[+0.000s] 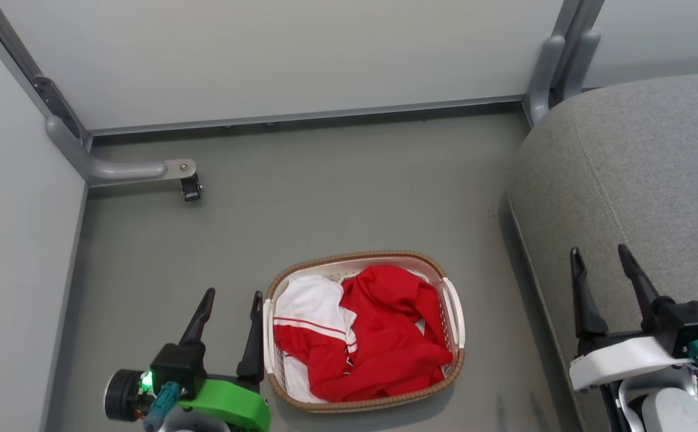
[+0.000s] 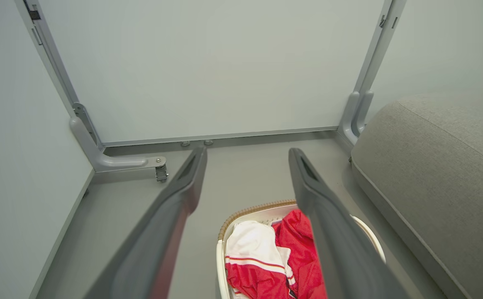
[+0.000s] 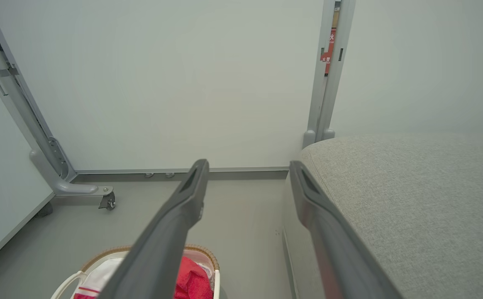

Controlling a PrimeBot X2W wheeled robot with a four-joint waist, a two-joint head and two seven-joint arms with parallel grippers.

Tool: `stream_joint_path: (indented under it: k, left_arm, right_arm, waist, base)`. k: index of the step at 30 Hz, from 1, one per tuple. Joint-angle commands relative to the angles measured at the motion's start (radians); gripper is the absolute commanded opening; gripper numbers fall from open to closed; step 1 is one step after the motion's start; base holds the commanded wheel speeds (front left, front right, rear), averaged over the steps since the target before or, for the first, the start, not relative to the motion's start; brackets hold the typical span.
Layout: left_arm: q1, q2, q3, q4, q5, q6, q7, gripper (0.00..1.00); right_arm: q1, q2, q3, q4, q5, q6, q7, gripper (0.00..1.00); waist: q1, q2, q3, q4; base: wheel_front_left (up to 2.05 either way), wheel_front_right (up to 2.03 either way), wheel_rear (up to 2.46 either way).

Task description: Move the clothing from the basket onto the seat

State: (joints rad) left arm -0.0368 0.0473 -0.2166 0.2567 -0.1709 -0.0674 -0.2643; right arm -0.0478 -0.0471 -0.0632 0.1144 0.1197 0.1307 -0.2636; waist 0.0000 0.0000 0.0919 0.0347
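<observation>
Jaws wide apart, empty, dark-fingered left gripper (image 1: 234,294) beside white brown-rimmed basket (image 1: 355,257), dark-fingered right gripper (image 1: 599,249) over grey woven seat (image 1: 655,168).

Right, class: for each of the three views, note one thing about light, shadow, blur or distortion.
Head view: soft, even light, no glare; faint shadow on the floor by the basket and along the seat. Left wrist view: the left gripper looks soft, the clothing sharper; the frame posts splay outward, a wide-angle effect. Right wrist view: the right gripper soft, the seat's weave crisp.
</observation>
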Motion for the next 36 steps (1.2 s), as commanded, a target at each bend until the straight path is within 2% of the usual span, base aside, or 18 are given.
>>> stream_joint_path:
  k: [1,7,12,18,25,36]
  left_arm:
    - [-0.044,0.005,-0.01,0.007,0.016,-0.011,-0.001,1.0]
    - [-0.202,0.005,-0.114,0.125,0.047,-0.047,-0.001,1.0]
    - [-0.337,0.006,-0.237,0.31,0.049,-0.061,0.0,1.0]
    - [-0.471,0.007,-0.418,0.503,0.0,-0.064,0.005,1.0]
    - [-0.594,0.017,-0.57,0.678,-0.052,-0.063,0.039,1.0]
    - [-0.711,0.069,-0.655,0.844,-0.127,-0.064,0.086,1.0]
  right_arm:
    - [-0.026,-0.006,-0.01,-0.02,-0.009,0.0,-0.002,1.0]
    - [-0.101,-0.006,-0.056,-0.092,-0.009,0.0,-0.002,1.0]
    - [-0.164,-0.005,-0.078,-0.135,-0.006,0.0,-0.002,1.0]
    - [-0.217,-0.005,-0.047,-0.181,0.007,0.0,-0.002,1.0]
    - [-0.256,-0.004,-0.002,-0.247,0.043,0.0,-0.002,1.0]
    - [-0.277,-0.004,0.032,-0.289,0.099,0.0,-0.002,1.0]
  waist:
    - [0.0,0.0,0.083,-0.013]
    - [0.0,0.0,0.242,-0.039]
    - [0.0,0.0,0.367,-0.084]
    - [0.0,0.0,0.471,-0.155]
    - [0.0,0.0,0.569,-0.238]
    - [0.0,0.0,0.673,-0.319]
  base:
    - [0.0,0.0,0.0]
    - [0.0,0.0,0.0]
    - [0.0,0.0,0.0]
    - [0.0,0.0,0.0]
    - [0.0,0.0,0.0]
    - [0.0,0.0,0.0]
